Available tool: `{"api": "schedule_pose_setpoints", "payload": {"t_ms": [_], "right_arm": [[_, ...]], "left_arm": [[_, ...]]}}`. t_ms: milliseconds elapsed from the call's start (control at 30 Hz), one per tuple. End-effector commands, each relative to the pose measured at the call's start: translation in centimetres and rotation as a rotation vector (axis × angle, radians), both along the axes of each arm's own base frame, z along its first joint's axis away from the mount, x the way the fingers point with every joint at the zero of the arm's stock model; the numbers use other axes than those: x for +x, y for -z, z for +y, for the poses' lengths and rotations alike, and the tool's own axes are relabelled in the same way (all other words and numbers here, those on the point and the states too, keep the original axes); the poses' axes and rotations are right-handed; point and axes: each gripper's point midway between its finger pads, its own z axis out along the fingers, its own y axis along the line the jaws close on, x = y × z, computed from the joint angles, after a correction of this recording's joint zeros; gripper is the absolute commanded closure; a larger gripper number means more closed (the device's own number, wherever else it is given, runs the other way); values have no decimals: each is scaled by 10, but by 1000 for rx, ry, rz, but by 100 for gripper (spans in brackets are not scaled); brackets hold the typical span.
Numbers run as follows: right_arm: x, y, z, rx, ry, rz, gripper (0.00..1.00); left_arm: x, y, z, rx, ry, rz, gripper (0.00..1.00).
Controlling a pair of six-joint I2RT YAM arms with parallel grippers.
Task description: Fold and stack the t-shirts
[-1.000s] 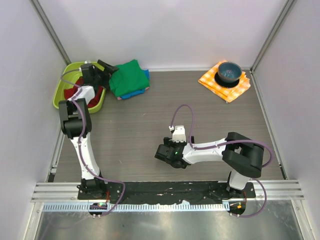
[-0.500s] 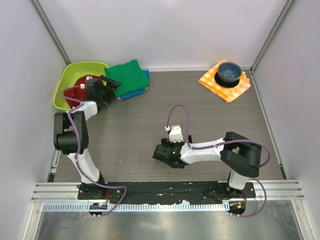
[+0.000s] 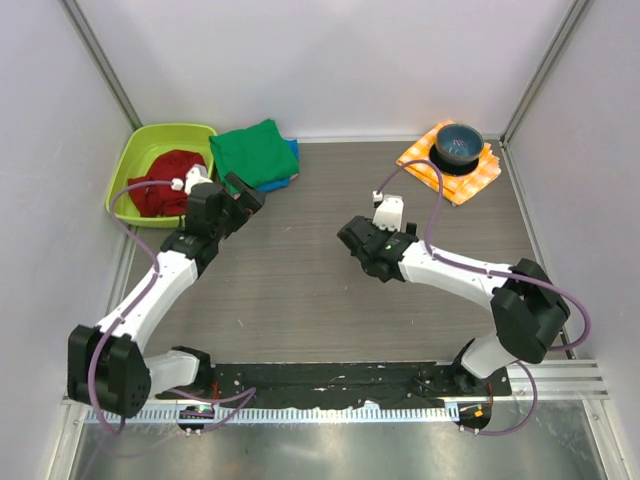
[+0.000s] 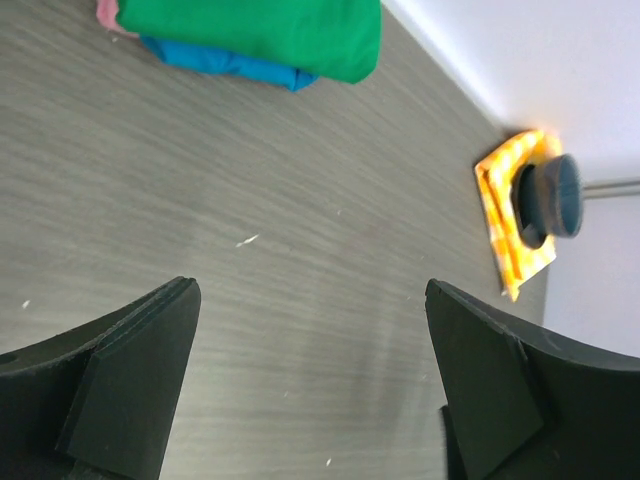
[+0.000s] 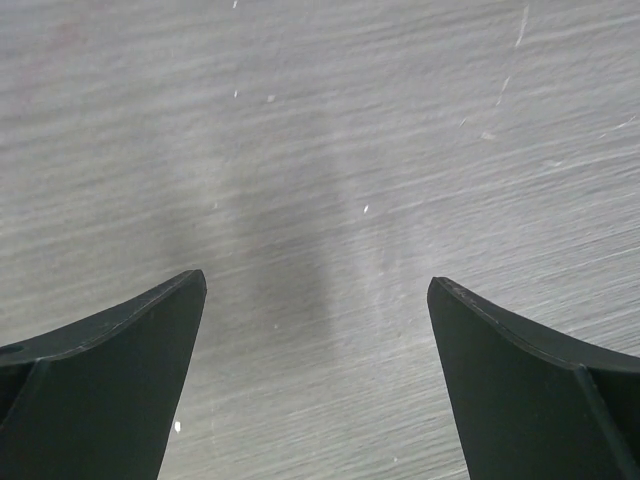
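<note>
A folded green t-shirt (image 3: 255,152) tops a stack at the table's back left, with a blue one (image 3: 288,160) showing under its right edge. The left wrist view has the green t-shirt (image 4: 260,25) over the blue (image 4: 230,62), and a pink edge (image 4: 105,12) at the top left. My left gripper (image 3: 245,195) hovers open just in front of the stack, nothing between its fingers (image 4: 310,290). My right gripper (image 3: 352,240) is open over bare table near the middle, empty (image 5: 318,280).
A lime green bin (image 3: 165,130) at the back left holds a crumpled red cloth (image 3: 165,180). At the back right a dark bowl (image 3: 459,143) stands on an orange-and-white checked cloth (image 3: 450,170). White walls enclose the table.
My left arm has drawn back from the bin to the front of the stack. My right arm has swung from near the front edge towards the table's middle. Both stay open.
</note>
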Motion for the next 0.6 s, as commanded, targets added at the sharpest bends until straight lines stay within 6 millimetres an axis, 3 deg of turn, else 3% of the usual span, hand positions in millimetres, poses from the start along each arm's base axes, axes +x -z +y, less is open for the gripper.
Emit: {"api": "schedule_pose_setpoints", "payload": {"t_ms": [0,67,233,400,467,500,567], "right_arm": [[20,-43,-16,-25,48,-91,0],[25,-41,-26,-35,74,-67,0],[34,-64,-33,-16,79,-107,0],[47,-110,-37,-25,54,-166,0],[52,-125,-36,-19,3,-177,0],[57,-144,-32,10,-2,-207,1],[63,-161,-41,-41,44,-234,0]], "left_arm": [[-42,18,10,191,17,108,0],[-54,25,13,258,24,142,0],[-78,29,8,328,64,162,0],[-95,19,7,395,58,132,0],[-101,6,6,401,63,90,0],[-102,1,8,404,50,76,0],[-104,-10,9,404,52,52,0]]}}
